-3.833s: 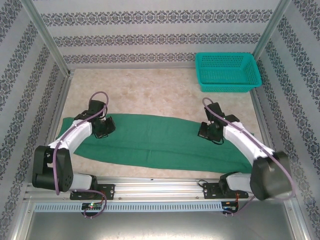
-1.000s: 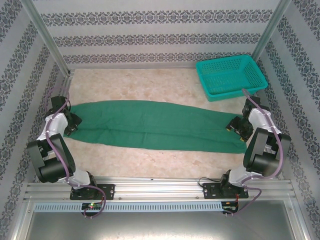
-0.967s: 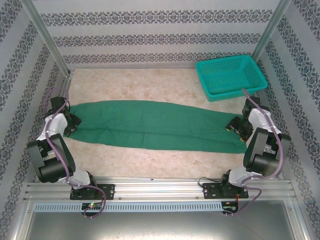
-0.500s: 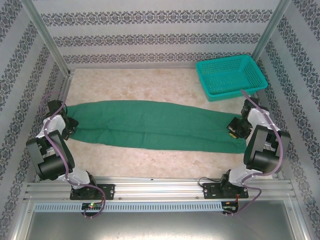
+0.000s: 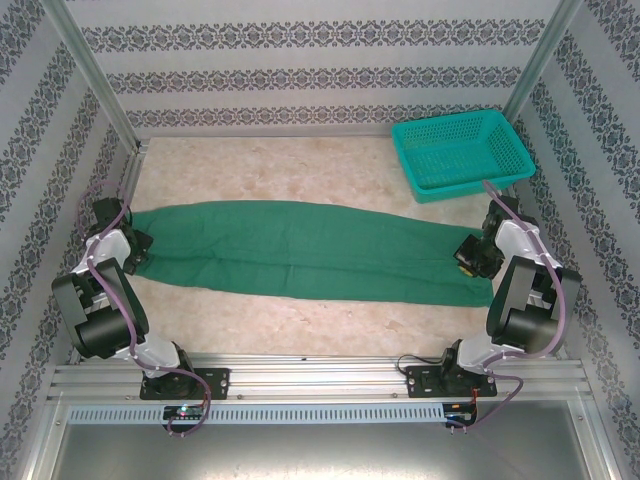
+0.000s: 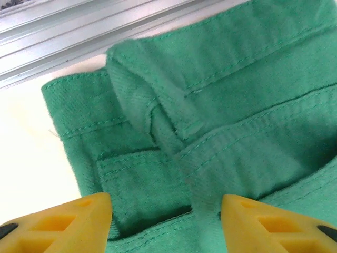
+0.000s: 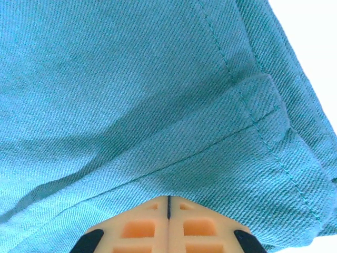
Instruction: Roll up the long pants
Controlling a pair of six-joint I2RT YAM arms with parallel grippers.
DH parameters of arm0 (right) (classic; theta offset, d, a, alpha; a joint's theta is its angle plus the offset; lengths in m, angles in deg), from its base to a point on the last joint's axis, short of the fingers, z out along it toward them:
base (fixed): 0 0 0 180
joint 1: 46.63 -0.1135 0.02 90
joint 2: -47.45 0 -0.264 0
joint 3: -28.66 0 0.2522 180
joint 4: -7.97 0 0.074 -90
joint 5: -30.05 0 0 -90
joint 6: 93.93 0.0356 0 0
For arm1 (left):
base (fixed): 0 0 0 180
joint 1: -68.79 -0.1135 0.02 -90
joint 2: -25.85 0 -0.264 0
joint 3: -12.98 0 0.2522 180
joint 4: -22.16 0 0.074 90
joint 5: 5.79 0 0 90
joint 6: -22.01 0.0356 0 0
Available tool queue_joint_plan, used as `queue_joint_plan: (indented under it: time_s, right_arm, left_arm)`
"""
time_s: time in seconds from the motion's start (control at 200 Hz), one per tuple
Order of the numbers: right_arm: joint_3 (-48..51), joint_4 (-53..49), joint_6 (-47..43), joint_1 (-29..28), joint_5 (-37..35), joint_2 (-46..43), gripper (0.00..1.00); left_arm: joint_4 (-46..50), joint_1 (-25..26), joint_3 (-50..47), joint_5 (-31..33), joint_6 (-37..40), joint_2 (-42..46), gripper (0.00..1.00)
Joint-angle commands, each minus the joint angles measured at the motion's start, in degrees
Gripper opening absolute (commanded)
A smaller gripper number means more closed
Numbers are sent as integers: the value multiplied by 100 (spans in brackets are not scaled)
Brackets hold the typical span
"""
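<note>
Across tabletop, flat green long pants

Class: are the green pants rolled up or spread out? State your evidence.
Spread out. The long pants lie flat at full length across the table, no part rolled into a coil.

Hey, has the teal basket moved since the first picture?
Yes. The teal basket has turned: its back rim lay parallel to the back wall, and now its left end has swung toward the arms.
</note>
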Motion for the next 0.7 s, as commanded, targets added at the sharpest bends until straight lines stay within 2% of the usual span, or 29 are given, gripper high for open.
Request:
queue_joint_plan:
  time_s: [0.0, 0.19, 0.27, 0.29, 0.36, 0.37, 0.375, 0.575, 0.694]
  right_arm:
    - [106, 75, 71, -26, 118, -41, 0]
    - [365, 312, 119, -24, 175, 36, 0]
    - [485, 400, 123, -20, 155, 5, 0]
    - [516, 419, 143, -12, 145, -17, 0]
    - [561, 437, 201, -14, 73, -166, 0]
    - [567, 440, 207, -16, 65, -194, 0]
    - [570, 441, 213, -9, 59, -210, 0]
    - [342, 346, 304, 7, -276, -734, 0]
    - [-120, 228, 271, 62, -321, -602, 0]
  left_arm:
    - [-575, -53, -115, -34, -204, -93, 58]
    - [-908, 12, -15, -285, -344, -652, 58]
    - [-922, 61, 106, -340, -355, -937, 54]
    - [-925, 61, 137, -385, -350, -1020, 47]
    - [-872, 63, 222, -454, -372, -1144, 9]
    - [-879, 63, 215, -463, -379, -1140, 1]
    - [-880, 62, 212, -466, -389, -1138, 0]
    - [-861, 78, -148, 100, -542, -347, 0]
    - [-690, 78, -118, 249, -472, -7, 0]
